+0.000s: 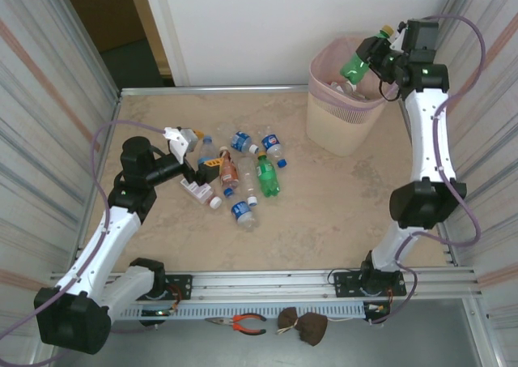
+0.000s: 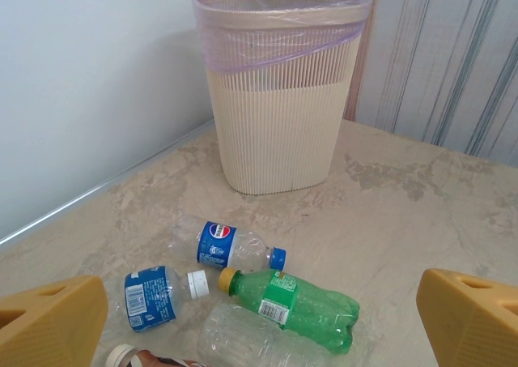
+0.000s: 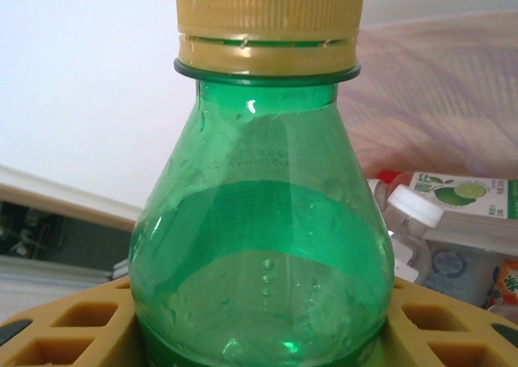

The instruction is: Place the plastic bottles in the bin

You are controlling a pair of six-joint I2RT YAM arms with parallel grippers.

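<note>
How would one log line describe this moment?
right gripper shut on green bottle over bin | left gripper open near loose bottles

Pepsi logo — blue label (image 2: 215,243) of clear bottle (image 2: 252,250), rest illegible

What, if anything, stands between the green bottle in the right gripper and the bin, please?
Nothing visible does. The right gripper holds the green bottle above the open mouth of the bin; beneath it lie other bottles inside the bin.

We find open tabletop (image 1: 340,205) between the scattered bottles (image 1: 267,177) and the bin (image 1: 344,128). Above the bin's mouth, the right gripper (image 1: 371,55) and its green bottle (image 1: 354,66) crowd our way in.
</note>
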